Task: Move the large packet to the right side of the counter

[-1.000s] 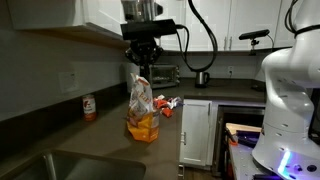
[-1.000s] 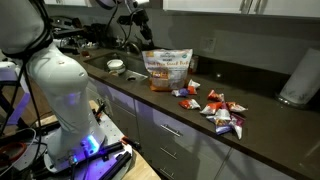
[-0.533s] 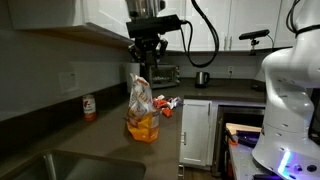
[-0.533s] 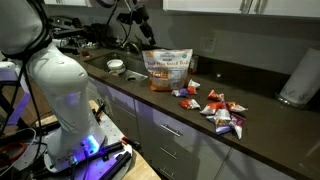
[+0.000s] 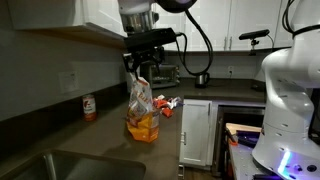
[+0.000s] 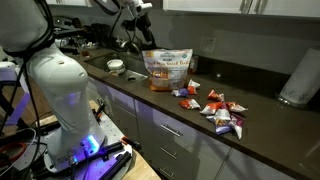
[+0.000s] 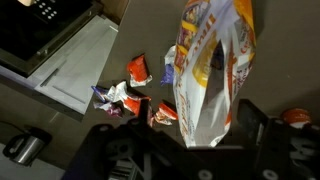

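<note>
The large packet [image 5: 143,110] stands upright on the counter [image 5: 100,140], a printed white crinkly bag with an orange lower part. It also shows on the counter [image 6: 262,112] as the large packet [image 6: 168,68]. My gripper [image 5: 140,68] hangs just above its gathered top, open, with the fingers spread to either side. In the wrist view the large packet [image 7: 215,60] reaches up between the spread fingers of my gripper [image 7: 195,128], which do not press on it. In an exterior view the gripper [image 6: 140,20] is small and partly hidden by the arm.
Several small red-and-white packets [image 6: 222,110] lie on the counter beside the bag, also seen as small packets [image 7: 125,95]. A red-labelled can [image 5: 89,107] stands by the wall. A steel sink [image 5: 60,165], a kettle [image 5: 202,77] and a paper roll [image 6: 298,80] are nearby.
The jaws have gone from shut on nothing to spread wide at the bag's top. The bag stays standing where it was.
</note>
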Available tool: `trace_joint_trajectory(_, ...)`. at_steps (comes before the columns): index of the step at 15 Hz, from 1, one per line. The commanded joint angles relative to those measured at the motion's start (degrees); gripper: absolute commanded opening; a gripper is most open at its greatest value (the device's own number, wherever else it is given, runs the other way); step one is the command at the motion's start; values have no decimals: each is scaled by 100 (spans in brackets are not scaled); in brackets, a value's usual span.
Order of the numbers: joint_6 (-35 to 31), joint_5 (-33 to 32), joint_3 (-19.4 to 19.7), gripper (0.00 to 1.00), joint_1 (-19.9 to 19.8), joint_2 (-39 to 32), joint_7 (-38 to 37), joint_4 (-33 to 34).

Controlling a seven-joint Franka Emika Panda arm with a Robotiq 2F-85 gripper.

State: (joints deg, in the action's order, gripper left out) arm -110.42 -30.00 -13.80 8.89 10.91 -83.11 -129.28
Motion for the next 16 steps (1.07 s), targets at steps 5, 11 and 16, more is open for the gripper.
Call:
trace_joint_trajectory(5, -830, 170, 134, 100, -58, -190, 410, -152)
trace_joint_trajectory(11, -1155, -202, 215, 100, -108, -731, 138, -412)
trace_joint_trajectory(16, -1209, -369, 346, 67, -43, -1028, 54, -455)
